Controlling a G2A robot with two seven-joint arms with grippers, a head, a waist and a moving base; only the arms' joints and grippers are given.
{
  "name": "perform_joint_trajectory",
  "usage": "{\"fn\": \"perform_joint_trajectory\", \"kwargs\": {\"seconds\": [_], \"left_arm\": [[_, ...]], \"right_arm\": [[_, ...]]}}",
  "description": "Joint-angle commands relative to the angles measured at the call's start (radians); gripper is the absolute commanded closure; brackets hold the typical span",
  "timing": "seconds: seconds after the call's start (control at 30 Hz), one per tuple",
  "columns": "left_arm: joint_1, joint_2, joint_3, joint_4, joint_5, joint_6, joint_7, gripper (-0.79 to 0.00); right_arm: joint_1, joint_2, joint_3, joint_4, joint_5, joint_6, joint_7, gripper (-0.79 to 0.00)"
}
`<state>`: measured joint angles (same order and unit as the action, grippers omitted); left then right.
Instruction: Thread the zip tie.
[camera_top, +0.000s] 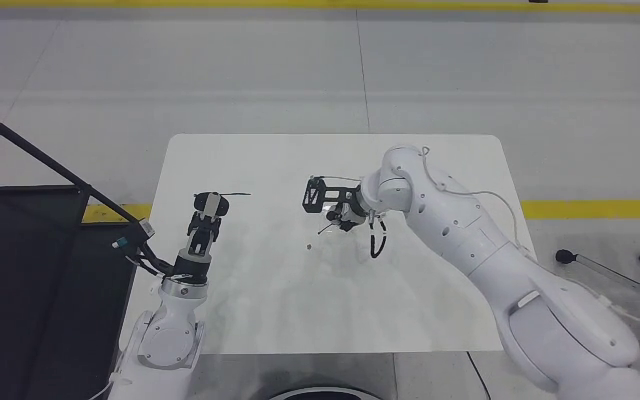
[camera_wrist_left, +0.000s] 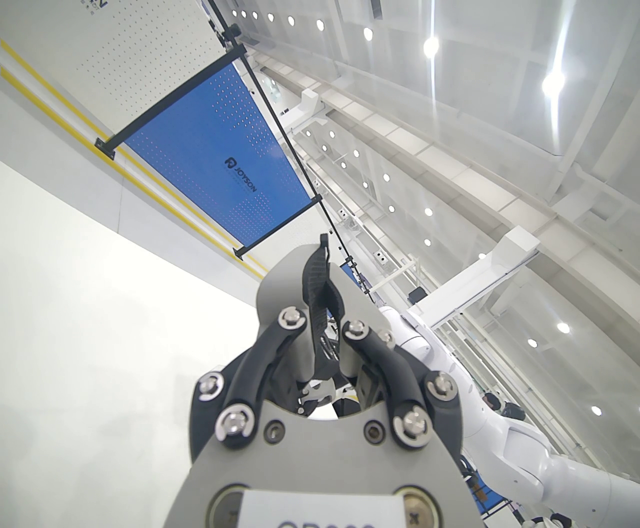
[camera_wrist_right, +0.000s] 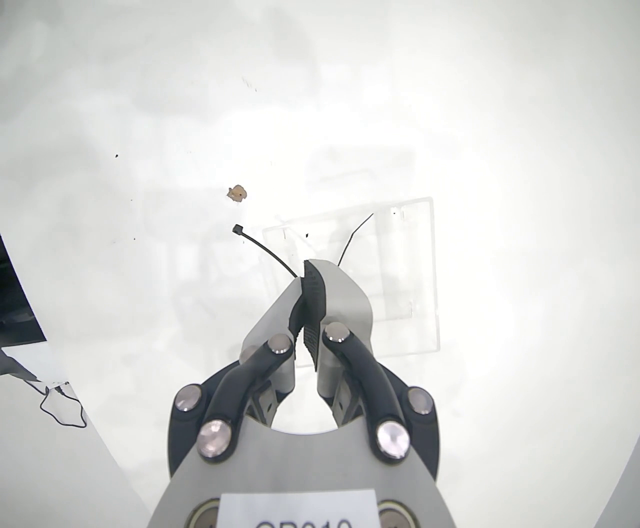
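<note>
The left gripper (camera_top: 209, 207) sits over the table's (camera_top: 430, 300) left side, fingers pressed together on a thin black strand (camera_top: 237, 194) that pokes toward the middle; what it is I cannot tell. Further right, the right gripper (camera_wrist_right: 306, 272) pinches the zip tie (camera_wrist_right: 261, 248) mid-strap above a clear plate (camera_wrist_right: 410, 280), head one side, tail the other. Threading looks not yet started. Steer the tail squarely into the head's slot, slowly, since the thin strap will likely flex aside
</note>
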<state>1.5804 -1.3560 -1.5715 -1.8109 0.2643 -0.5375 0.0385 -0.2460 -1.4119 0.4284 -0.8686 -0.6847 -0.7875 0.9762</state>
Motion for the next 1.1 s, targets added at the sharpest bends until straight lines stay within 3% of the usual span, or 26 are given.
{"fn": "perform_joint_trajectory", "kwargs": {"seconds": [0.0,0.4,0.53,1.07], "left_arm": [[0.0,0.0,0.0,0.0,0.0,0.0,0.0,0.0],[0.0,0.0,0.0,0.0,0.0,0.0,0.0,0.0],[0.0,0.0,0.0,0.0,0.0,0.0,0.0,0.0],[0.0,0.0,0.0,0.0,0.0,0.0,0.0,0.0]], "right_arm": [[0.001,-0.006,-0.004,0.008,0.001,0.001,0.0,0.0],[0.015,-0.035,-0.017,0.071,0.004,-0.02,-0.017,0.0],[0.016,-0.043,-0.02,0.09,0.002,-0.025,-0.026,-0.092],[0.025,-0.071,-0.028,0.14,-0.003,-0.051,-0.037,-0.099]]}}
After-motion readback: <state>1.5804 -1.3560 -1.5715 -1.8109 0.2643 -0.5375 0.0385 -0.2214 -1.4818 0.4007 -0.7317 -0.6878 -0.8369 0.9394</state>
